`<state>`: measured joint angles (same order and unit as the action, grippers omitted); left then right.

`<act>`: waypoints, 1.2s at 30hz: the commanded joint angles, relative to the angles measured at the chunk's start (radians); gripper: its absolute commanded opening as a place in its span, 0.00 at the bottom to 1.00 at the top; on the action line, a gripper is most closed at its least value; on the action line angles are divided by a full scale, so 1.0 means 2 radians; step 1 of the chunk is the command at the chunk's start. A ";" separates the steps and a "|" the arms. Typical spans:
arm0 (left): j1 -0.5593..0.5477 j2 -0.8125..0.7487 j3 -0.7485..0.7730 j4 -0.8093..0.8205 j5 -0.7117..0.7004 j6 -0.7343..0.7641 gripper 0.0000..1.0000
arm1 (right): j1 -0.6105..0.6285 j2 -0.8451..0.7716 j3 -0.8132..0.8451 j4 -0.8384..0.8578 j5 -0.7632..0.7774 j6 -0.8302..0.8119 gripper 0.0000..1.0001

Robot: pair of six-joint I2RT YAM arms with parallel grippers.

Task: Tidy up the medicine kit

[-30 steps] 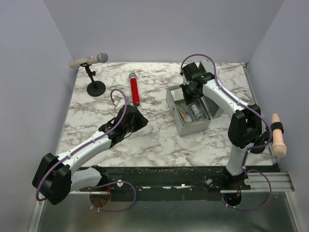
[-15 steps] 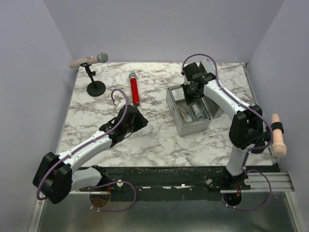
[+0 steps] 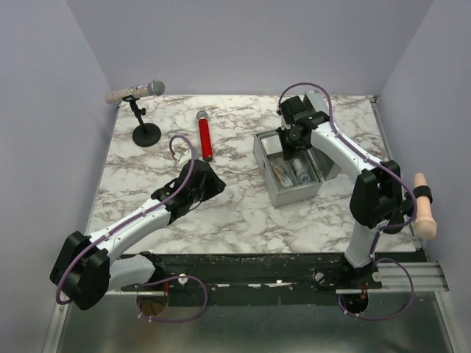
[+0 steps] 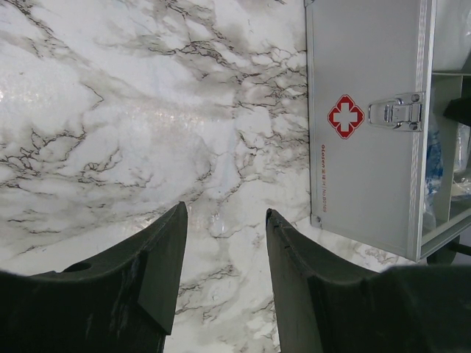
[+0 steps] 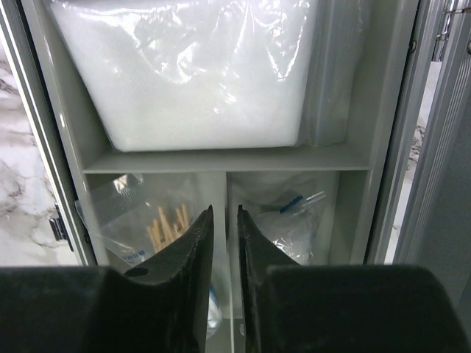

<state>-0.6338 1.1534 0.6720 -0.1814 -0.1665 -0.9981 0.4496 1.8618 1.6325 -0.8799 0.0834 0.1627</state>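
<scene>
Since the right gripper [image 5: 223, 215] hangs straight over the open medicine kit [image 3: 294, 195], its fingers parted by a narrow gap with nothing between them, the relation that matters is straight down. In the right wrist view the gap lines up with the divider [image 5: 226, 184] between the 2 small compartments at lower frame. The wide compartment is above them, at upper frame.

Kit sits right of centre in the top view on the marble table [image 3: 243, 220]. Its long axis runs upper-to-lower frame, slightly tilted. Right arm is the nearer one by far.

The left gripper [image 4: 225, 213] is about half open, holds nothing, and hovers over bare marble left of centre in the top view, well apart from the kit. From its wrist view the kit's red-cross face [image 4: 346, 116] and latch [image 4: 397, 112] show at upper right.

Counts:
- 1 kit, 3 compartments visible.
- 1 white padded pack [image 5: 184, 73] in plastic, filling the wide compartment.
- 1 bag of wooden sticks [image 5: 158, 224] in the lower-left compartment.
- 1 clear bag with a blue mark [image 5: 291, 217] in the lower-right one.
- 2 microphones outside the kit: 1 red microphone [image 3: 205, 136] lying upper centre, 1 glittery microphone [image 3: 136, 92] on a stand at upper left.

Judgement: any next pick or tidy inside the kit belongs to the right arm.
</scene>
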 commanded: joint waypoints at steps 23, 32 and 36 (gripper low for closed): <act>0.002 0.015 -0.004 0.012 0.020 -0.016 0.56 | 0.015 -0.245 -0.236 0.027 0.051 0.041 0.20; 0.002 0.002 -0.008 0.009 0.014 -0.020 0.55 | 0.015 -0.201 -0.231 0.063 0.129 0.057 0.20; 0.002 0.001 -0.007 0.005 0.014 -0.017 0.55 | 0.015 -0.182 -0.218 0.077 0.129 0.059 0.28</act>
<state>-0.6323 1.1759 0.6708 -0.1734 -0.1448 -1.0306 0.4778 1.4662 1.1534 -0.7776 0.2802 0.2630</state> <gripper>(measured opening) 0.549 0.249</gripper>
